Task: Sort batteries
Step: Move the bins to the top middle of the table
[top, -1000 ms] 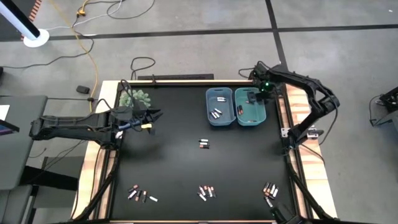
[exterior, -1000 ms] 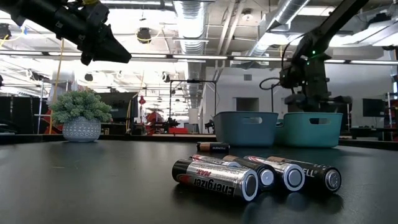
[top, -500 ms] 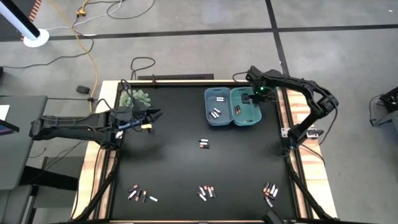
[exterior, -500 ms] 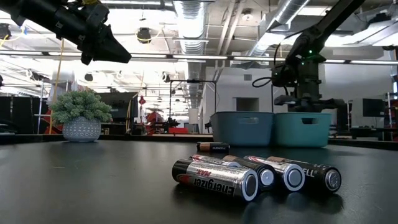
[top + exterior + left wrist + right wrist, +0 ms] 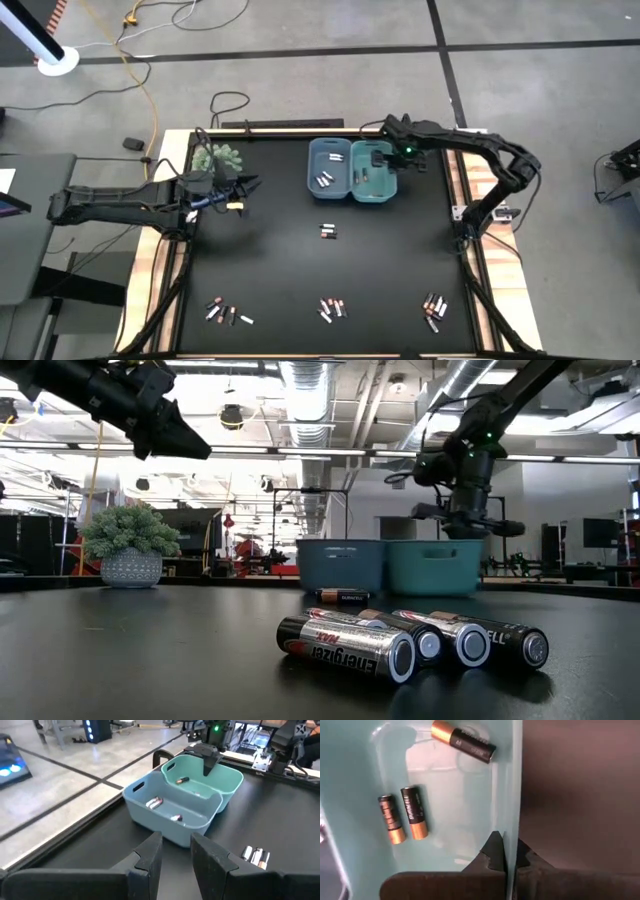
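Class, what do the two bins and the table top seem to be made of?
Teal bin and blue bin: probably moulded plastic, with thin smooth walls, rounded corners and cut-out handles. Table top: a matte black sheet, material unclear, edged in what looks like pale wood.

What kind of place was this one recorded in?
Probably a robotics lab or industrial workshop: exposed ceiling ducts and strip lights overhead, a bare concrete floor with cables trailing across it, and other equipment benches behind the table.
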You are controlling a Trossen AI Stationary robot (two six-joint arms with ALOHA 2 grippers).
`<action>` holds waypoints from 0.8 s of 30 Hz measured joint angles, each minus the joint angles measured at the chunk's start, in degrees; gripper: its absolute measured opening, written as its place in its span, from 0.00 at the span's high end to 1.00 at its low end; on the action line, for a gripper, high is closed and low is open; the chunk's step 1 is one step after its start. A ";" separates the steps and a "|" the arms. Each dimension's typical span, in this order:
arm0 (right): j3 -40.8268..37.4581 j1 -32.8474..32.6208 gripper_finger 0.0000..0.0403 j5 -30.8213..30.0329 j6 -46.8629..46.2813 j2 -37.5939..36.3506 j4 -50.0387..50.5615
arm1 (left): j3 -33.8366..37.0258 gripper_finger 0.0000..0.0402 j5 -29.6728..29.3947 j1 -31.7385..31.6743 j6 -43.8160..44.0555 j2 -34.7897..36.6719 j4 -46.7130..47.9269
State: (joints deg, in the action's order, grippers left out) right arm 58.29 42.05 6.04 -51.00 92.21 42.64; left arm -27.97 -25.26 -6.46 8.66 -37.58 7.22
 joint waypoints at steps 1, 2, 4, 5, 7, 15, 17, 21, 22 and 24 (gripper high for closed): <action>0.65 -0.80 1.00 -0.03 -0.21 0.14 -0.38 | 0.00 0.76 -0.37 0.00 -0.83 0.01 -0.48; 1.61 -1.58 1.00 -0.04 -0.25 0.64 -0.63 | -0.02 0.76 -0.54 0.00 -1.59 0.11 -0.75; 3.98 -2.85 1.00 -0.04 -1.05 2.09 -0.83 | -0.02 0.76 -0.63 -0.20 -2.98 0.17 -1.20; 5.31 -3.33 1.00 -0.04 -1.27 3.13 -0.66 | -0.02 0.76 -0.63 -0.41 -3.51 0.28 -1.35; 8.36 -4.50 1.00 -0.04 -1.25 5.88 0.09 | -0.02 0.76 -0.73 -0.83 -3.70 0.57 -1.31; 16.59 -6.10 1.00 0.10 -1.39 14.40 4.57 | -0.02 0.76 -0.85 -1.38 -3.61 1.42 -0.26; 17.35 -6.06 1.00 0.04 -1.47 14.94 5.15 | -0.02 0.76 -0.85 -1.38 -3.57 1.38 -0.19; 17.41 -6.00 1.00 -1.64 -2.81 14.45 6.02 | -0.03 0.76 -0.85 -1.38 -3.62 1.39 0.14; 17.41 -5.94 1.00 -2.36 -3.02 14.08 6.51 | -0.02 0.76 -0.85 -1.38 -3.82 1.38 0.42; 17.41 -5.52 1.00 -2.73 -3.18 13.71 7.44 | -0.02 0.76 -0.85 -1.38 -4.58 1.38 0.59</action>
State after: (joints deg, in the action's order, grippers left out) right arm 75.70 36.53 3.31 -54.18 105.92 50.08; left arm -27.99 -26.11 -7.84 4.08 -36.20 7.81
